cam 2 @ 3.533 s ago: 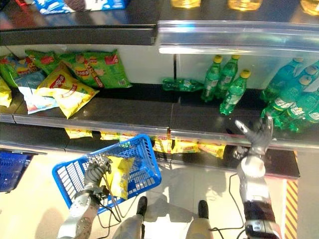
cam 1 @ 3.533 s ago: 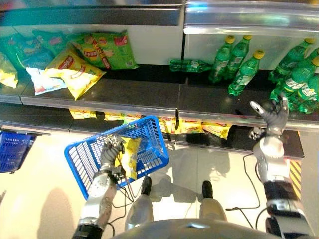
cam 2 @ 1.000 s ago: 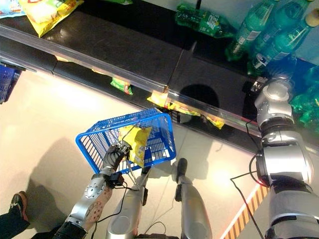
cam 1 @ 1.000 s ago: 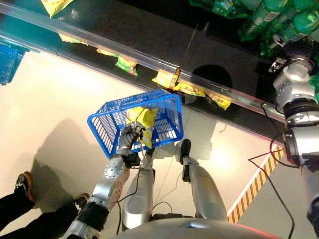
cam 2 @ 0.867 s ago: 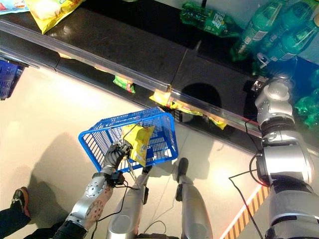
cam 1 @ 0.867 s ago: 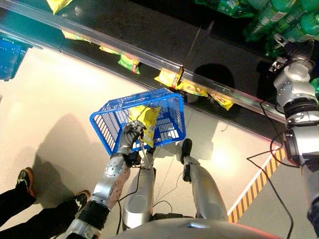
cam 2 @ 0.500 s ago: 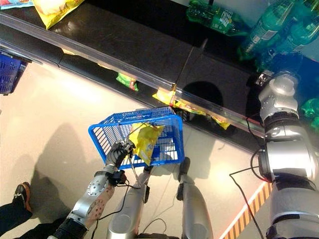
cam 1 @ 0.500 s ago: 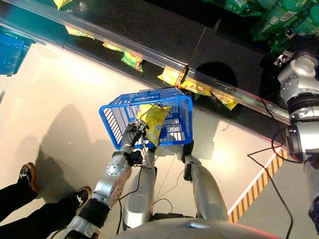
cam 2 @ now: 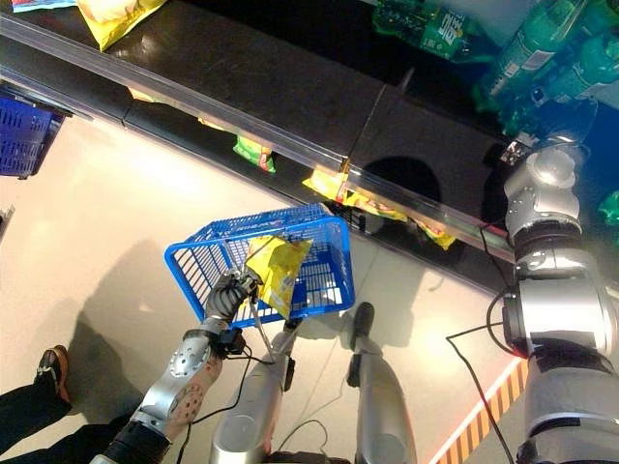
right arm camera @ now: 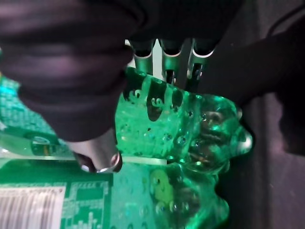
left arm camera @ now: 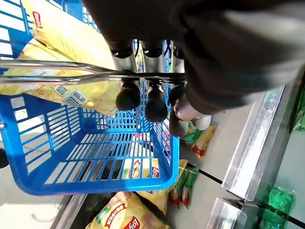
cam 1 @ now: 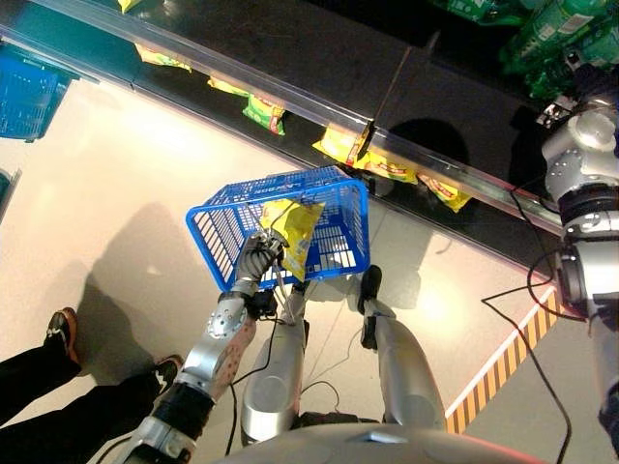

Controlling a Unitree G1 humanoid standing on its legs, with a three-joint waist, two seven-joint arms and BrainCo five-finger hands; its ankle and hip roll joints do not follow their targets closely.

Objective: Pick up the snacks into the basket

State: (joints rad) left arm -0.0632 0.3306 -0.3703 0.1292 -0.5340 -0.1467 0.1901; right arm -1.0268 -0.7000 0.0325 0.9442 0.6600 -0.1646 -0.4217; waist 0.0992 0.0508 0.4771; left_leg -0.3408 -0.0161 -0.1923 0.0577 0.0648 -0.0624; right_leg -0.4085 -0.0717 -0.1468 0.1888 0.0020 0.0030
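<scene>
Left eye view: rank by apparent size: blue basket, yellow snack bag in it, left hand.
1. Blue basket, clearly largest.
2. Yellow snack bag.
3. Left hand, shut on the basket's handle, a bit smaller than the bag; it is nearer the camera, so that gap is unsure.

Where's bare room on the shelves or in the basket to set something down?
Free: the upper shelf is bare from the yellow bags across to the green bottles. Inside the blue basket, the floor beside the yellow snack bag is bare. Crowded: the lower shelf's snack packs, and the bottle corner by the right hand.
</scene>
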